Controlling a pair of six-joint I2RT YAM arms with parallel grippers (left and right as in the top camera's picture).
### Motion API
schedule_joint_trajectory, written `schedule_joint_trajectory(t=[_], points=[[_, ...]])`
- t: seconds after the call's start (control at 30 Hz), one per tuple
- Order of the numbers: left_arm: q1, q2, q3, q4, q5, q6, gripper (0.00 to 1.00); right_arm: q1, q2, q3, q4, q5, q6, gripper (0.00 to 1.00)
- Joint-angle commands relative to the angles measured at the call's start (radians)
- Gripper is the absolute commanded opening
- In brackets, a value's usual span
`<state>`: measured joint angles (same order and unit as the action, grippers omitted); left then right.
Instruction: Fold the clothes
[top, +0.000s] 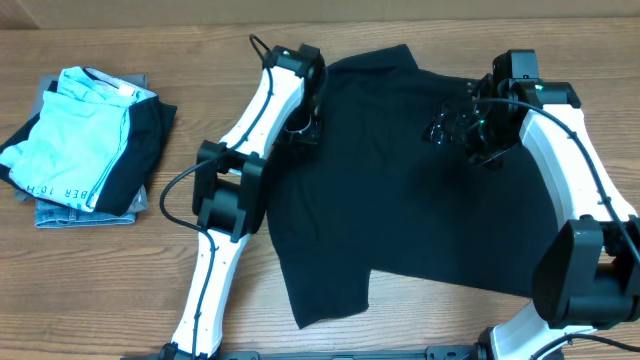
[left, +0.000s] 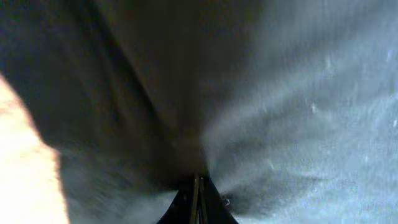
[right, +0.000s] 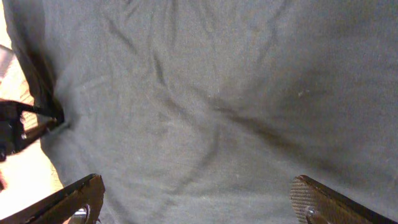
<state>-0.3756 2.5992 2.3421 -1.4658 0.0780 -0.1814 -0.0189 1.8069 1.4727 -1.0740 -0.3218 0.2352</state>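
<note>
Left gripper (left: 198, 186) clamped on T-shirt (top: 400, 200) edge | right gripper (right: 199, 194) spread above it

A wooden counter (top: 100, 290) with light brown grain carries a small stack of folded garments at its left end. On top lies a light blue piece (top: 75, 130), folded, with dark letters running along its lower left edge. A black piece (top: 145, 150) lies under it and shows along its right side. A grey-blue denim-like piece (top: 70, 213) sits at the bottom, its edge sticking out at the front of the stack. A grey piece (top: 42, 95) peeks out at the back left corner. In the right wrist view a pale strip of counter (right: 25, 180) shows at the lower left; in the left wrist view it is a blurred pale patch (left: 25, 168) at the left.
</note>
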Motion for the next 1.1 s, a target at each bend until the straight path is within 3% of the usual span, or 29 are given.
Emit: schedule_joint_trajectory(t=[0.0,0.2,0.4,0.5,0.53,0.57,0.7,0.87,1.07], points=[[-0.052,0.033,-0.015,-0.029,0.000,-0.037,0.04,-0.003,-0.010,0.014,0.003,0.008,-0.007,1.00],[-0.086,-0.020,-0.014,-0.019,-0.008,-0.078,0.04,-0.003,-0.010,0.014,0.003,0.008,-0.007,1.00],[-0.073,-0.182,-0.014,0.125,-0.035,-0.106,0.05,-0.003,-0.010,0.014,0.003,0.008,-0.007,1.00],[-0.061,-0.225,-0.014,0.184,-0.119,-0.141,0.26,-0.003,-0.010,0.014,0.003,0.008,-0.007,1.00],[-0.056,-0.231,-0.014,0.200,-0.143,-0.141,0.27,-0.003,-0.010,0.014,0.003,0.008,-0.007,1.00],[-0.053,-0.232,-0.014,0.217,-0.165,-0.140,0.26,-0.003,-0.010,0.014,0.003,0.008,-0.007,1.00],[-0.039,-0.217,-0.018,0.335,-0.190,-0.082,0.07,-0.003,-0.010,0.014,0.003,0.008,-0.007,1.00],[-0.035,-0.153,-0.018,0.491,-0.193,0.029,0.04,-0.003,-0.010,0.014,0.003,0.008,-0.007,1.00],[-0.010,-0.043,-0.018,0.606,-0.192,0.055,0.04,-0.003,-0.010,0.014,0.003,0.008,-0.007,1.00]])
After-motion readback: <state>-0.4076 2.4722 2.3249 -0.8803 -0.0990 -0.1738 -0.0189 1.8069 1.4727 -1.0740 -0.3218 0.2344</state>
